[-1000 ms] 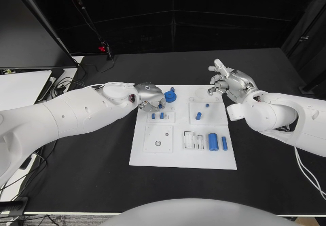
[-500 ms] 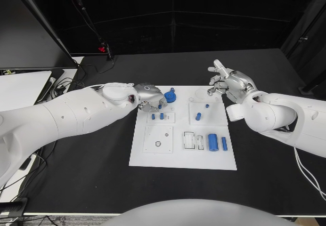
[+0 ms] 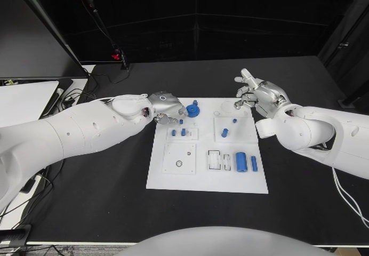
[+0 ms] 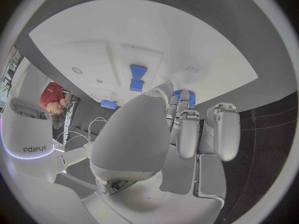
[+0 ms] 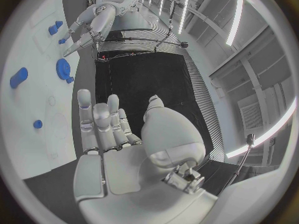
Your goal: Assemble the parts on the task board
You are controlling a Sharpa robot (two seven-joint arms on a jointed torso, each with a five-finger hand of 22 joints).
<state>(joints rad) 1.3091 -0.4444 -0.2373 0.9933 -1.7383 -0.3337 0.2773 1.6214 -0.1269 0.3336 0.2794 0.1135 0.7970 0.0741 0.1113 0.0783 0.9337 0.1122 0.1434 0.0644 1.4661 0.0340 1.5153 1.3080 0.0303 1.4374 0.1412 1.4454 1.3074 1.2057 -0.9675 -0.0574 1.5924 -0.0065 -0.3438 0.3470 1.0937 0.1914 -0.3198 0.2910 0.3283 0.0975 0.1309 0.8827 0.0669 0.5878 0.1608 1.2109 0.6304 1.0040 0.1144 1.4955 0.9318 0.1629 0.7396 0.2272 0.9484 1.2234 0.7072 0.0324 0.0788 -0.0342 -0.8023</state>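
The white task board [image 3: 201, 176] lies mid-table, also seen as the board [image 4: 156, 40] in the left wrist view. A blue gear [image 3: 192, 110] stands near its far edge. Two small blue pegs [image 3: 178, 131] and a taller blue peg [image 3: 224, 131] stand below it. A blue cylinder [image 3: 240, 160] and a blue bar [image 3: 254, 163] lie toward the right. My left hand [image 3: 165, 106] hovers at the board's far left corner, just left of the gear, holding nothing; the right wrist view shows this left hand [image 5: 93, 20] with fingers apart. My right hand [image 3: 257, 94] stays raised beyond the far right corner, fingers spread and empty.
A pale table [image 3: 23, 98] with cables stands off the black table's left side. Black tabletop [image 3: 92, 202] surrounds the board on every side. Recessed slots [image 3: 219, 159] and a square plate [image 3: 180, 158] sit in the board's near half.
My left hand has drawn back a little to the left, away from the blue gear. The right hand and the parts have not moved.
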